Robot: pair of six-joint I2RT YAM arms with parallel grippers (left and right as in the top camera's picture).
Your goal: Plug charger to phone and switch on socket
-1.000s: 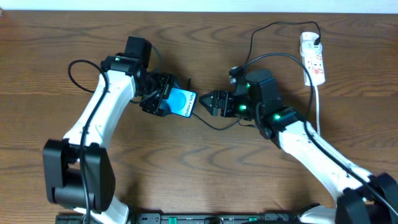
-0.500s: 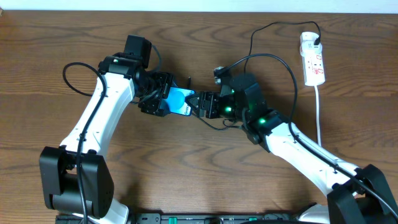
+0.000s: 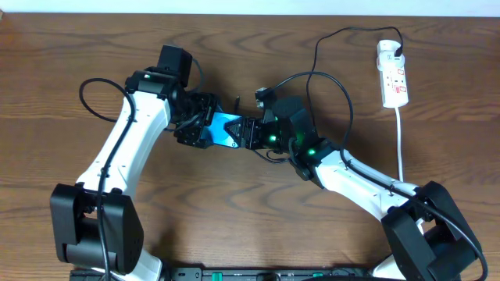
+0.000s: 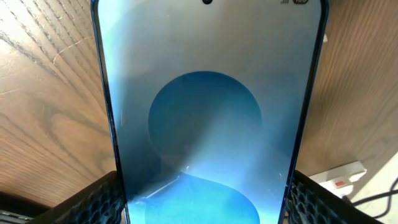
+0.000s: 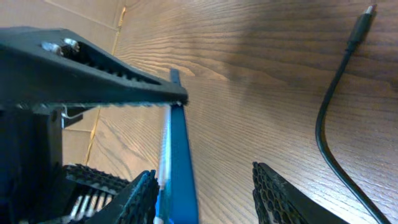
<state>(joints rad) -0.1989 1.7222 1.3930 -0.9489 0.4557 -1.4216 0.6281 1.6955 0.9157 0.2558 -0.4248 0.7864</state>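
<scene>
The phone [image 3: 229, 128], blue screen up, is held off the table in my left gripper [image 3: 212, 129], which is shut on its two long edges; it fills the left wrist view [image 4: 211, 112] between the fingers [image 4: 202, 211]. My right gripper [image 3: 248, 133] is open and empty, its fingers [image 5: 205, 193] straddling the phone's near edge [image 5: 180, 155]. The charger's black cable [image 3: 316, 55] runs from the socket [image 3: 393, 78] to a small plug [image 5: 367, 14] lying loose on the wood. The socket's white body also shows in the left wrist view [image 4: 339, 177].
The socket's thick white cord [image 3: 401, 148] runs down the right side. A loop of the left arm's black cable [image 3: 87, 97] lies at the left. My left gripper's finger [image 5: 93, 68] crosses the top of the right wrist view.
My right gripper has moved left, from a gap beside the phone to having its open fingers around the phone's end. The left gripper still holds the phone in about the same place.
</scene>
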